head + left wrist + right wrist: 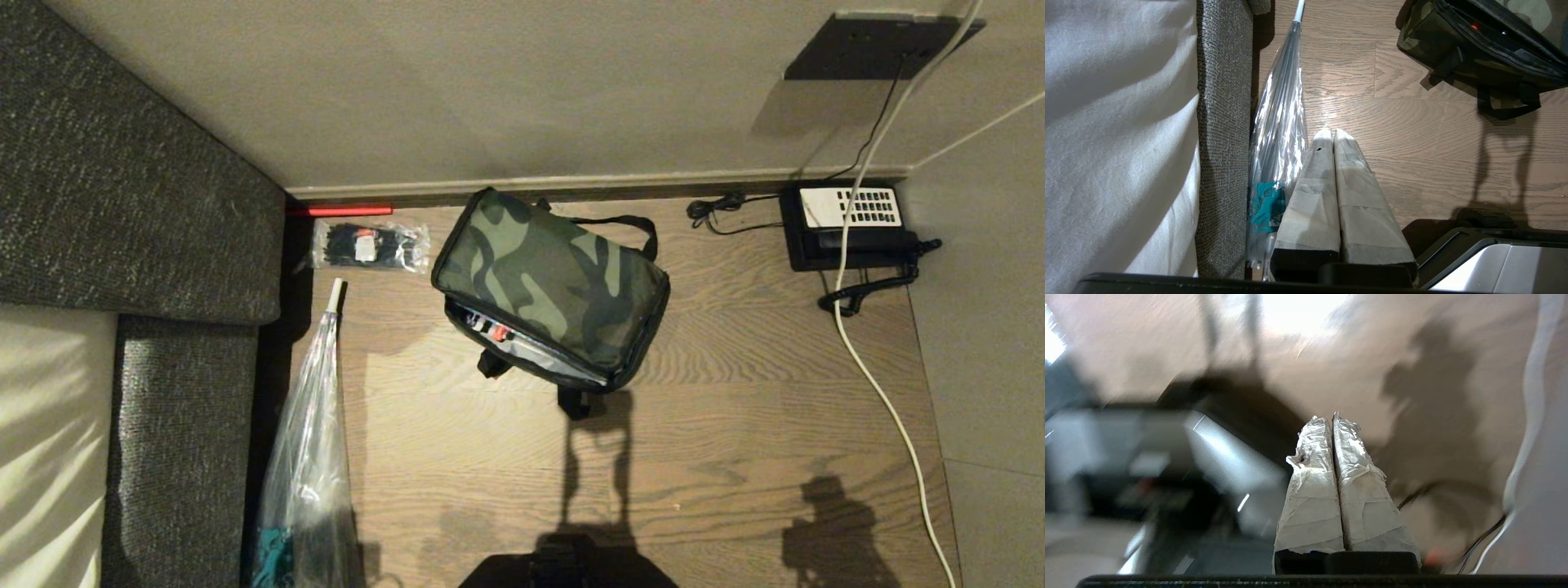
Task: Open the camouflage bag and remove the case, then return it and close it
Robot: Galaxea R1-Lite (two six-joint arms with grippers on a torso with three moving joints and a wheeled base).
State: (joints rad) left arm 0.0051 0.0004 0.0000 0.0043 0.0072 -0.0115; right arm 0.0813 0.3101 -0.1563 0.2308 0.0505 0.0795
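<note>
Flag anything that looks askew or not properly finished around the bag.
The camouflage bag sits skewed to the floorboards, and its lid is not fully shut: a gap along the near edge shows silvery lining and a red spot inside. A strap loop trails loose onto the floor. A white cable snakes across the floor beside the telephone.

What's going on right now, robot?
Both claws, left and right, shut, empty, off the bag. Camouflage bag on floor, lid partly open. Nothing blocking it.
</note>
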